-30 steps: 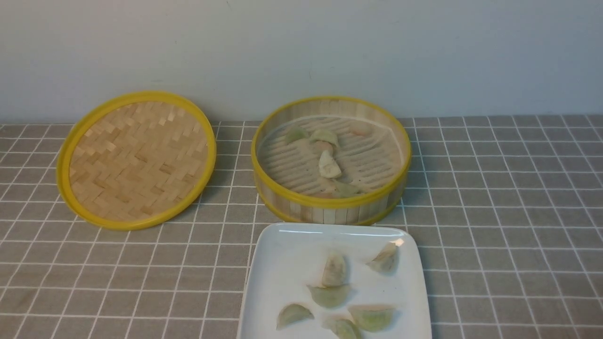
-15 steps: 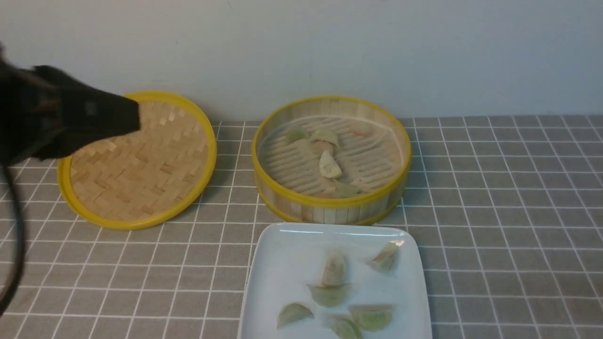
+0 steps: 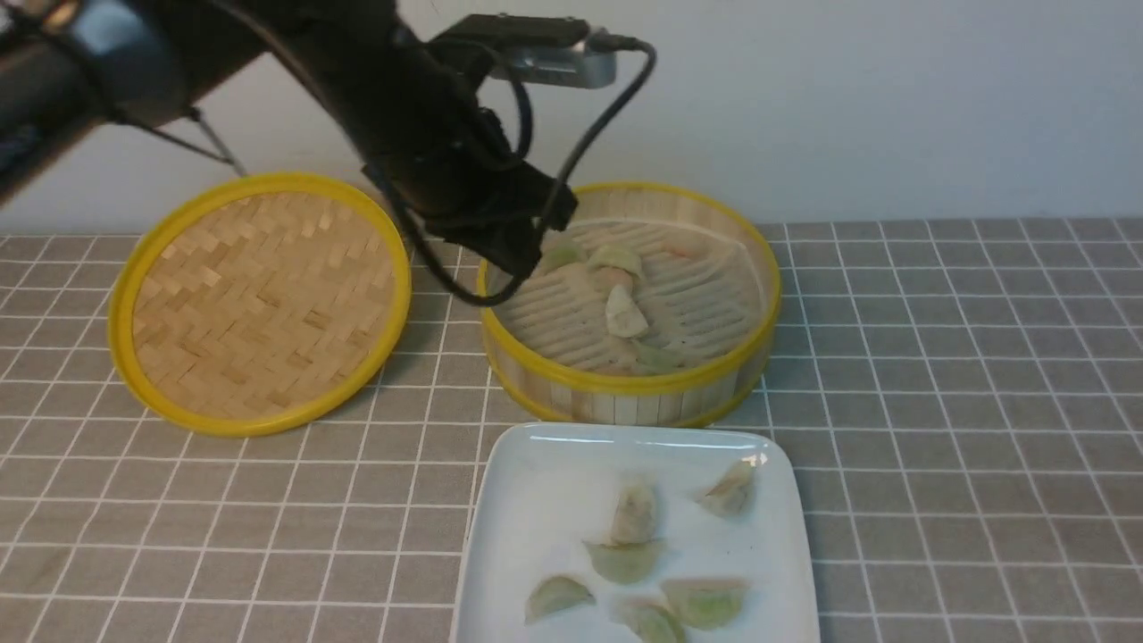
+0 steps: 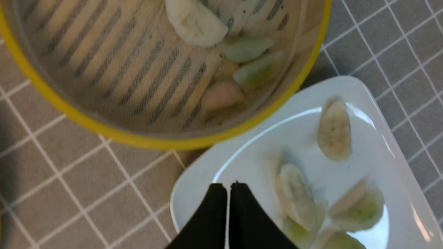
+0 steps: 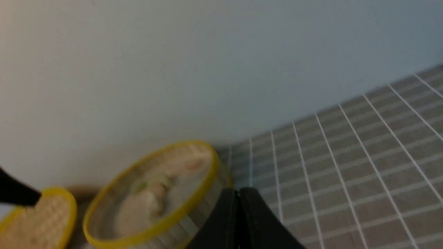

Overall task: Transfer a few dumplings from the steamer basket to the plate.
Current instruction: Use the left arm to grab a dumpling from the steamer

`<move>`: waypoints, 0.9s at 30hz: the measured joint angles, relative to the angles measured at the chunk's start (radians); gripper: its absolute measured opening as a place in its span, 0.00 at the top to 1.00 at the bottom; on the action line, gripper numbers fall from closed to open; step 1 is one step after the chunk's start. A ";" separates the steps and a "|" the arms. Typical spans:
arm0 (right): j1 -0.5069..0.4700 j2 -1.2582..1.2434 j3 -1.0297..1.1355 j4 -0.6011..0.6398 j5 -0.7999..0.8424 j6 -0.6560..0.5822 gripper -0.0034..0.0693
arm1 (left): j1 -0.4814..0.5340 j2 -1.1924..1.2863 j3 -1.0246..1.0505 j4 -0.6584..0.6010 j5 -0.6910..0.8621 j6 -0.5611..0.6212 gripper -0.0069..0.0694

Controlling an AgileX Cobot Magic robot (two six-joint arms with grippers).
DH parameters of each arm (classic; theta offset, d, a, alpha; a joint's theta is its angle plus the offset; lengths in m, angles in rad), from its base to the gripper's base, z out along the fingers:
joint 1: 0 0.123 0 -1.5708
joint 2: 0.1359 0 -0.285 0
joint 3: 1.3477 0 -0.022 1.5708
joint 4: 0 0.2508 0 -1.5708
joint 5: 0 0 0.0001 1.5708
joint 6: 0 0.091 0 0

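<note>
The steamer basket (image 3: 625, 386) stands at the back centre and holds several dumplings (image 3: 625, 313). The white plate (image 3: 536, 482) lies in front of it with several dumplings (image 3: 632, 513) on it. My left gripper (image 3: 522, 263) hangs over the basket's left rim, shut and empty. In the left wrist view its tips (image 4: 228, 186) show above the plate (image 4: 256, 145), with the basket (image 4: 138, 138), its dumplings (image 4: 195, 22) and a plate dumpling (image 4: 334, 129) visible. My right gripper (image 5: 238, 191) is shut and empty, off to the right of the basket (image 5: 180, 211), and is out of the front view.
The flat woven yellow-rimmed lid (image 3: 259, 304) leans against the wall left of the basket. It also shows in the right wrist view (image 5: 38, 218). A grey checked cloth (image 3: 964, 402) covers the table. The pale wall stands just behind the basket.
My left arm has swung in from the far left, over the lid, to the basket's left rim. The dumplings, basket and plate have not moved.
</note>
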 joint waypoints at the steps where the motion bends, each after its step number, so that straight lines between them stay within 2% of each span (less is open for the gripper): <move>1: 0.000 0.046 -0.081 -0.018 0.085 -0.011 0.97 | -0.008 0.041 -0.051 0.005 0.013 -0.002 0.92; 2: 0.000 0.070 -0.113 -0.025 0.147 -0.017 0.97 | -0.011 0.062 -0.077 0.008 0.018 -0.004 0.92; 3: 0.000 0.179 -0.232 -0.050 0.296 -0.054 0.97 | -0.023 0.161 -0.199 0.014 0.026 -0.013 0.92; 4: 0.000 0.191 -0.245 -0.053 0.313 -0.054 0.97 | -0.026 0.172 -0.214 0.015 0.026 -0.014 0.92; 6: 0.000 0.312 -0.383 -0.076 0.482 -0.127 0.97 | -0.042 0.311 -0.390 0.025 0.027 -0.029 0.92; 9: 0.000 0.401 -0.482 -0.078 0.593 -0.197 0.97 | -0.065 0.471 -0.589 0.049 0.027 -0.062 0.92; 14: 0.000 0.417 -0.504 -0.074 0.630 -0.212 0.97 | -0.090 0.555 -0.706 0.116 0.035 -0.166 0.92; 19: 0.000 0.417 -0.506 -0.074 0.649 -0.212 0.97 | -0.102 0.555 -0.716 0.140 0.043 -0.186 0.90; 23: 0.000 0.417 -0.506 -0.068 0.652 -0.212 0.97 | -0.103 0.566 -0.717 0.161 0.044 -0.187 0.80; 25: 0.000 0.417 -0.506 -0.056 0.652 -0.212 0.97 | -0.103 0.586 -0.717 0.181 0.044 -0.188 0.65; 26: 0.000 0.417 -0.506 -0.056 0.652 -0.212 0.97 | -0.103 0.590 -0.717 0.183 0.044 -0.188 0.63; 27: 0.000 0.417 -0.506 -0.055 0.652 -0.212 0.97 | -0.103 0.599 -0.717 0.191 0.044 -0.188 0.56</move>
